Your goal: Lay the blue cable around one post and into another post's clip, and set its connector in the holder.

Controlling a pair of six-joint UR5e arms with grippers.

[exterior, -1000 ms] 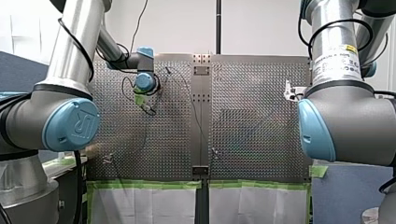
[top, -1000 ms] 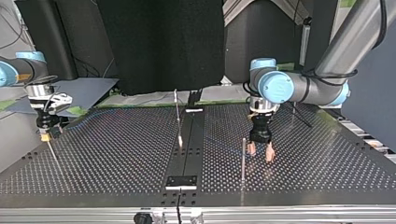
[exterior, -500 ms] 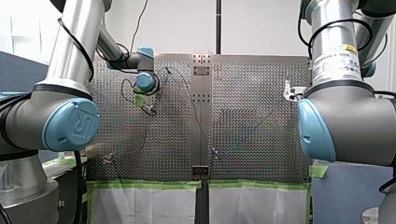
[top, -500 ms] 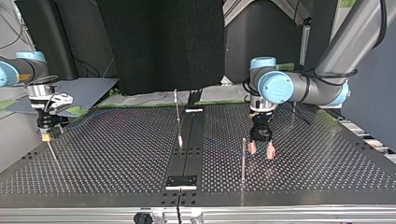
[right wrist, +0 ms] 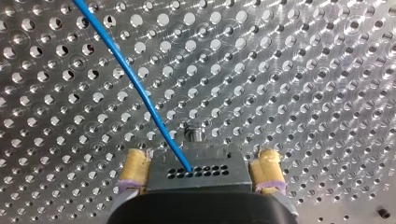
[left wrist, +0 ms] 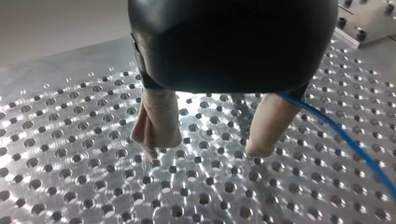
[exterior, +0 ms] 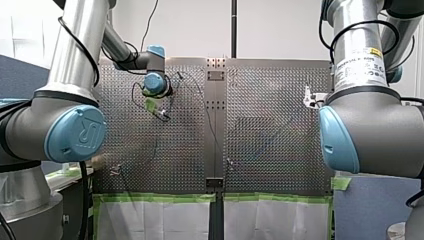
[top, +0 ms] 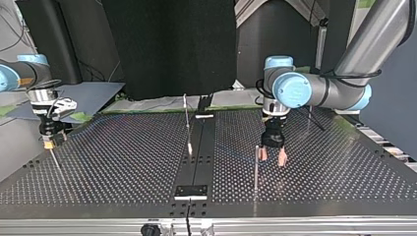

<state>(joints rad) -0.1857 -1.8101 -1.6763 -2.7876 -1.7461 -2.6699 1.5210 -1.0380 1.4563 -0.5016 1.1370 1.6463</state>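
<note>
Perforated tabletop [top: 319,187]: limp blue cable [left wrist: 345,140], probably best grabbed midspan, passed my spread left hand [left wrist: 205,150]; right hand [right wrist: 200,161] pinched connector [right wrist: 205,171].

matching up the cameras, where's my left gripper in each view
front view: left gripper, upper left of the table.
top view: left gripper right of centre, beside a thin post.
left wrist view: its own fingers, open, above the table.
right wrist view: not in it.
landmark: blue cable, beside those fingers, entering the connector in my right gripper.
</note>
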